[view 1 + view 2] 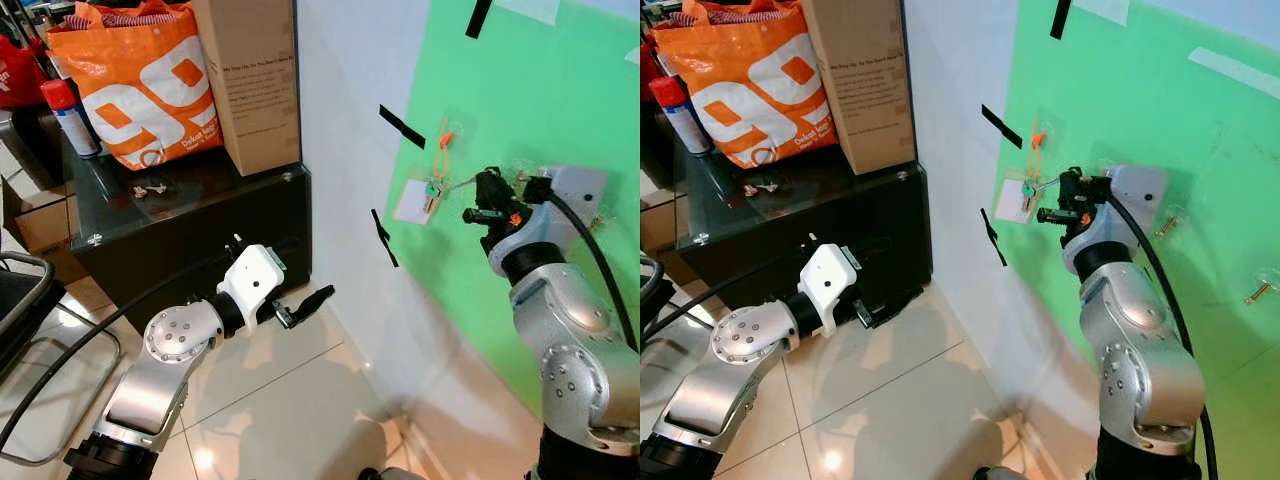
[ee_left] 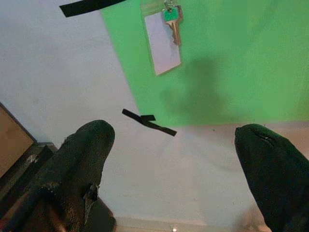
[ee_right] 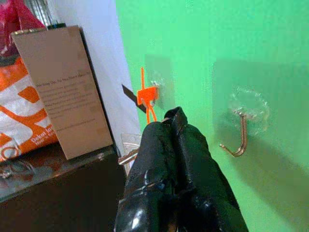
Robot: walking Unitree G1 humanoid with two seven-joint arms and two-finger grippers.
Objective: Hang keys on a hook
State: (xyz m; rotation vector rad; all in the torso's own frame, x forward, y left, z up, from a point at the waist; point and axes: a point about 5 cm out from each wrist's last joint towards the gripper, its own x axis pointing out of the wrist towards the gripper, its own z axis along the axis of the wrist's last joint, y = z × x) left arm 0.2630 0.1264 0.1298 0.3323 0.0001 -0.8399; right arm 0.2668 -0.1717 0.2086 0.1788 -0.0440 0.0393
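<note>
A bunch of keys (image 1: 432, 192) with a green-headed key (image 2: 173, 21) and a white tag (image 2: 164, 43) hangs by an orange tie (image 3: 147, 96) from a clear stick-on hook on the green wall panel (image 1: 540, 90). My right gripper (image 1: 478, 197) is raised against the panel just right of the keys. Its fingers (image 3: 169, 145) are pressed together, and another key held between them sticks out towards the hanging keys. My left gripper (image 1: 305, 305) is held low over the floor, facing the wall below the keys, with its fingers (image 2: 82, 159) wide apart and nothing between them.
A bare copper hook (image 3: 239, 140) sits on the panel right of the orange tie, with more hooks (image 1: 1257, 292) farther right. A black glass-topped cabinet (image 1: 200, 230) on the left carries an orange bag (image 1: 140, 80), a cardboard box (image 1: 250, 80) and a spray can (image 1: 70, 115). Black tape strips (image 1: 384, 238) mark the wall.
</note>
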